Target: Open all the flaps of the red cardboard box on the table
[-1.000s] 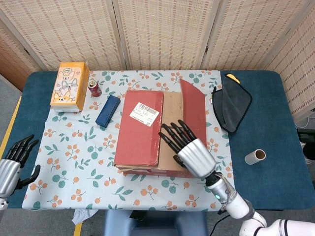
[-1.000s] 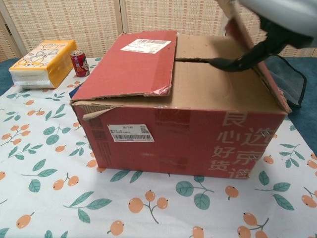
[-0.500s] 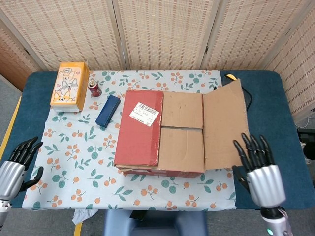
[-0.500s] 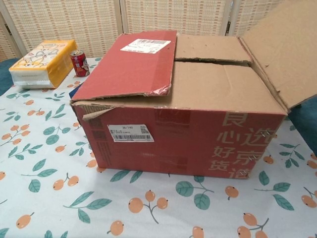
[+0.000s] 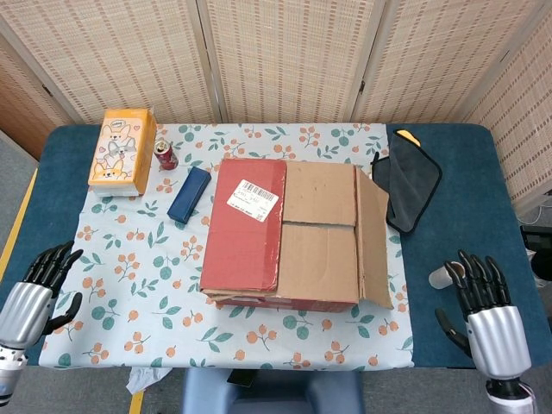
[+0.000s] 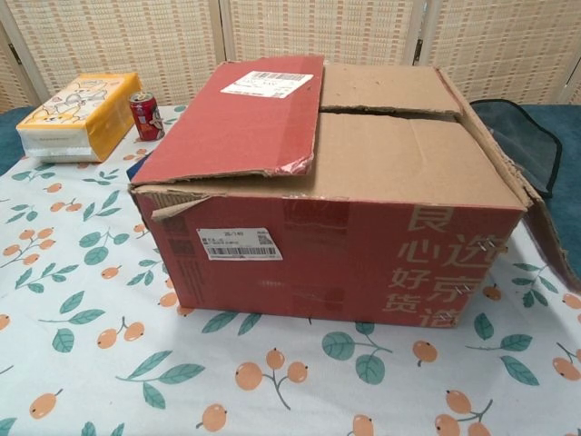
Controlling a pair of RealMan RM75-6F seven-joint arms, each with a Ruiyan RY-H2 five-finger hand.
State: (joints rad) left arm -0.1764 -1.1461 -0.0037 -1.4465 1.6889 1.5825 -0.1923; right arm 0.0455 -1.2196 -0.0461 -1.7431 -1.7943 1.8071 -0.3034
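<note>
The red cardboard box point(image 5: 285, 297) point(image 6: 345, 259) stands mid-table on the patterned cloth. Its left top flap point(image 5: 246, 224) point(image 6: 241, 113) lies shut, red side up, with a white label. The two brown inner flaps point(image 5: 319, 228) point(image 6: 399, 154) lie flat and closed. The right outer flap point(image 5: 373, 237) point(image 6: 545, 218) hangs down over the box's right side. My left hand point(image 5: 39, 289) hovers open at the table's near left edge. My right hand point(image 5: 487, 306) is open at the near right, well away from the box. Neither hand shows in the chest view.
An orange tissue box point(image 5: 123, 151) point(image 6: 77, 113), a red can point(image 5: 165, 155) point(image 6: 145, 115) and a blue case point(image 5: 189, 194) lie left of the box. A dark pouch point(image 5: 407, 177) point(image 6: 517, 136) lies to its right, and a cardboard tube point(image 5: 442, 276) sits by my right hand.
My right hand pulled off the right flap and back to the near right edge. The flap stood open, angled up and outward, then dropped down along the box's right side. The left hand shifted slightly.
</note>
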